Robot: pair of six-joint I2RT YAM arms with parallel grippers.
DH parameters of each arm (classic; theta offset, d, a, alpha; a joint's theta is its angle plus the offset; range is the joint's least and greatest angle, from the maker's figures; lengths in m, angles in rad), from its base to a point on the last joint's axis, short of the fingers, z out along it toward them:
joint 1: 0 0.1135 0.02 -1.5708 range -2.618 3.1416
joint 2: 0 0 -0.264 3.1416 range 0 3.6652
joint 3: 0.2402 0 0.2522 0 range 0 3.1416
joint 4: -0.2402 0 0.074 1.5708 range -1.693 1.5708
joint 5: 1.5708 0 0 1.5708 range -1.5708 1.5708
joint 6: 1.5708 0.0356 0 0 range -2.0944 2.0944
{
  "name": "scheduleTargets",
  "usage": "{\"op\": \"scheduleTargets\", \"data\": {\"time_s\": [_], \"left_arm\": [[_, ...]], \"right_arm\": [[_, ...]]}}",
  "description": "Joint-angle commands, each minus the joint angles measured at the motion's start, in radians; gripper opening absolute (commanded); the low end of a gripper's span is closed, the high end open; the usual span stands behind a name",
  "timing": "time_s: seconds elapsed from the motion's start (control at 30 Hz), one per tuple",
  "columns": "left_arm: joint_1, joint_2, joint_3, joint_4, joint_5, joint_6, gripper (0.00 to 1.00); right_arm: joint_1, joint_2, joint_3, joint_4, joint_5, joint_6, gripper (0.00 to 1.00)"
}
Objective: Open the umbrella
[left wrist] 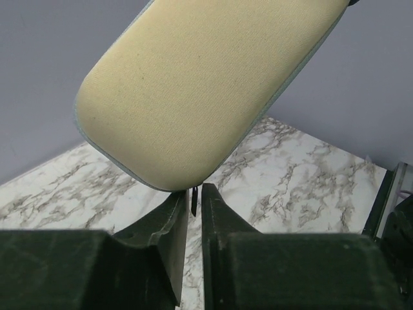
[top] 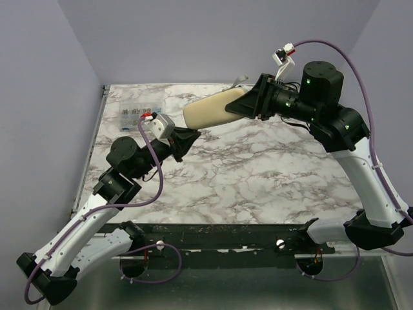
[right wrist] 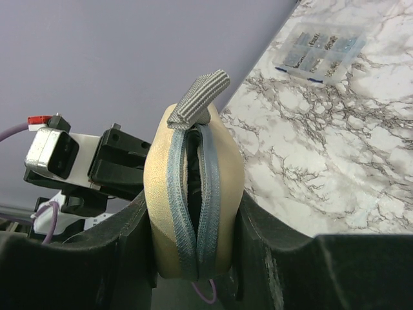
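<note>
The umbrella (top: 210, 110) is in its cream-beige sleeve and is held in the air over the back of the marble table (top: 258, 168). My right gripper (top: 248, 103) is shut on its upper end. In the right wrist view the umbrella (right wrist: 161, 194) sits between my right gripper's (right wrist: 193, 203) jaws. Its grey zip (right wrist: 205, 187) is parted, with dark inside showing. My left gripper (top: 192, 134) is at the lower end. In the left wrist view the umbrella (left wrist: 206, 84) fills the top. My left gripper (left wrist: 194, 194) has its jaws almost together round a thin black zipper pull (left wrist: 193, 200).
A small clear compartment box (top: 135, 116) lies at the table's back left; it also shows in the right wrist view (right wrist: 319, 51). A grey loop strap (right wrist: 200, 97) sticks up from the sleeve's top. Purple walls close in the back and both sides.
</note>
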Motion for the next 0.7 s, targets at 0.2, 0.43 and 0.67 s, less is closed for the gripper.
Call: {"op": "scheduleTargets", "data": {"time_s": [0.2, 0.43, 0.67], "left_arm": [[0.002, 0.001, 0.027, 0.066, -0.05, -0.027, 0.0], [0.003, 0.0, 0.032, 0.04, -0.094, -0.017, 0.0], [0.005, -0.028, 0.034, -0.034, -0.187, 0.074, 0.0]], "right_arm": [[0.005, 0.004, 0.015, 0.08, -0.029, -0.028, 0.01], [0.005, 0.0, 0.02, 0.057, -0.023, -0.049, 0.01], [0.005, -0.033, -0.006, 0.027, -0.009, -0.066, 0.01]]}}
